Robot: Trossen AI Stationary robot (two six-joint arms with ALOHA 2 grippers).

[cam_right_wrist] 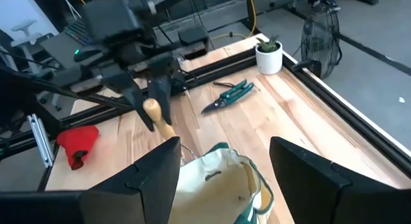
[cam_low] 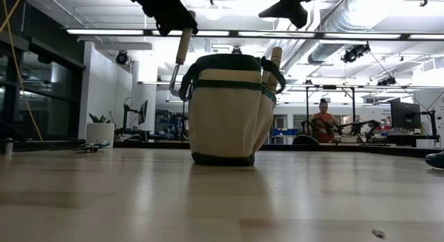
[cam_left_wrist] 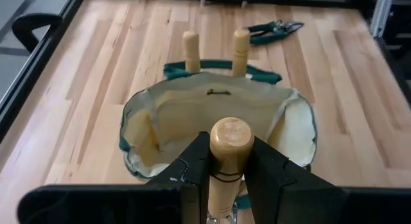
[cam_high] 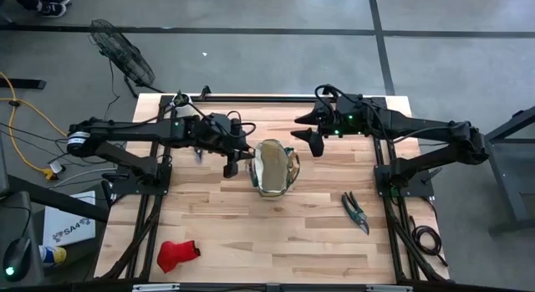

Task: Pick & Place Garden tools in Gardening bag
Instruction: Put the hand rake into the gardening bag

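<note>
Centre frame, high view: left gripper (cam_high: 231,162) clamps a wood-handled tool (cam_left_wrist: 229,147) beside the gardening bag (cam_high: 276,168). We should centre it over the mouth before lowering; right gripper (cam_high: 308,140) waits spread apart.

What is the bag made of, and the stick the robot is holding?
The gardening bag looks like soft tan canvas with dark green trim; its sides sag and fold. The tool handle in the left gripper looks like smooth pale wood, with a rounded, slightly shiny end.

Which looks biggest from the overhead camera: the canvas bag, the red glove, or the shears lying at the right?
1. gardening bag
2. red glove
3. pruning shears, longer than the glove but much thinner, so these two are close.
</note>
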